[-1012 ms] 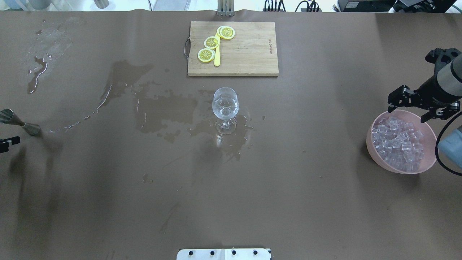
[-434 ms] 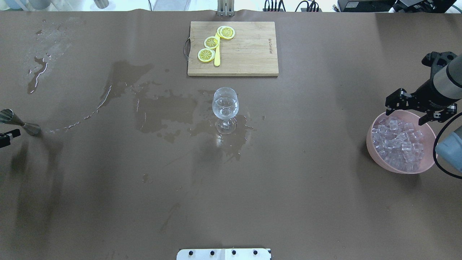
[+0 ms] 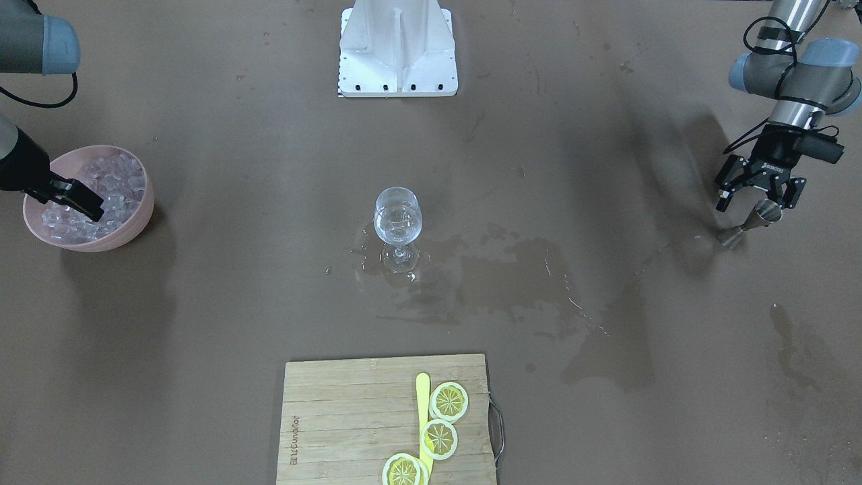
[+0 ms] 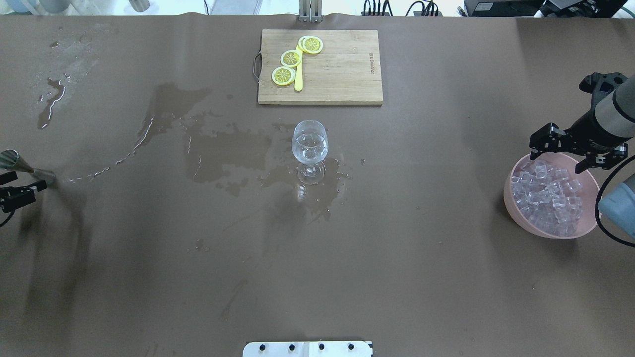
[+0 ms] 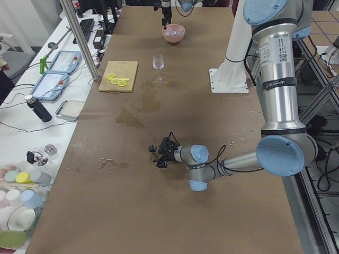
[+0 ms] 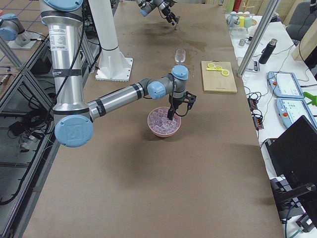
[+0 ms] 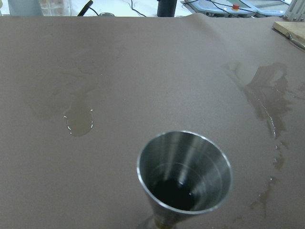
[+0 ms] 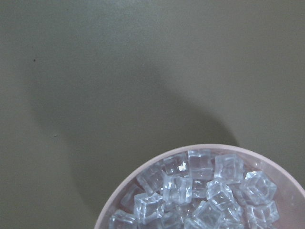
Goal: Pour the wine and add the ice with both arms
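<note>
So the wine (image 3: 397, 230) is a small clear puddle low in the one wine glass (image 4: 309, 146). The glass stands upright on the bench (image 4: 397, 258), stem vertical and mouth up. It sits between the two sets of fingers and well apart from both.

The ice (image 4: 545, 198) is a heap of little clear cubes, way too many to count, in the one pink bowl (image 4: 507, 191), right under the right fingers (image 4: 543, 140). Those fingers are spread wide with nothing in them, pointing straight down over the bowl's far rim. From the front camera one tip looks down among the top cubes, but I can't tell if it's actually touching. The right arm (image 6: 119, 96) is stretched out nearly level above the bench, with the wrist bent down at the end.

The left arm (image 5: 275, 79) is folded low, forearm close to the bench. The left fingers (image 3: 794, 194) are spread too, gripping nothing. One metal measuring cup (image 7: 183, 179) stands upright just off their tips, mouth up and dark at the bottom. Whether it's actually between the tips, no idea.

Far from either set of fingers there's one wooden board (image 4: 342, 74) with four lemon slices (image 4: 284, 75) on it. Wet patches (image 4: 228, 148) spread over the bench from the glass towards the left fingers.
</note>
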Controlling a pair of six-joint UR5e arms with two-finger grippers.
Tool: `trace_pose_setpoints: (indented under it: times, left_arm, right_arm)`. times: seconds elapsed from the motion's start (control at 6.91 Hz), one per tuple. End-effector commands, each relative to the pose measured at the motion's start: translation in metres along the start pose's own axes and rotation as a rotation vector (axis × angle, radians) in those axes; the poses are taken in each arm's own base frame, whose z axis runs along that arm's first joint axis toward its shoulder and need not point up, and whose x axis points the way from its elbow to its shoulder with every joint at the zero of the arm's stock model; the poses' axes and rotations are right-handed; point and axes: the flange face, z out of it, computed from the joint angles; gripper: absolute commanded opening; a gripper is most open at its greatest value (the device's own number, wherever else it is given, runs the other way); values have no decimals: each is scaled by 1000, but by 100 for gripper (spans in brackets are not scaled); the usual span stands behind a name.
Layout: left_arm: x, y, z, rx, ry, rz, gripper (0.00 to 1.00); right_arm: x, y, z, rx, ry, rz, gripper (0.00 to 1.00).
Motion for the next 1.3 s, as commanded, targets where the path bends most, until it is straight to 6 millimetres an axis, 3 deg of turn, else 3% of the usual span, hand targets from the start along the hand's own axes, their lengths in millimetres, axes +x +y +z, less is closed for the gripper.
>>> trace_pose_setpoints:
  times: [0.0, 0.43, 0.87, 1.16]
  left_arm:
    - [5, 2, 2, 8, 4, -2, 85]
    - [6, 2, 2, 11, 6, 4, 82]
    - [5, 2, 3, 12, 3, 5, 82]
    - [6, 0, 2, 14, 7, 23, 75]
  right_arm:
    - [3, 3, 6, -9, 10, -3, 98]
    - [24, 10, 19, -1, -8, -13, 98]
    - [19, 17, 30, 12, 19, -10, 97]
    - [14, 23, 38, 4, 24, -3, 97]
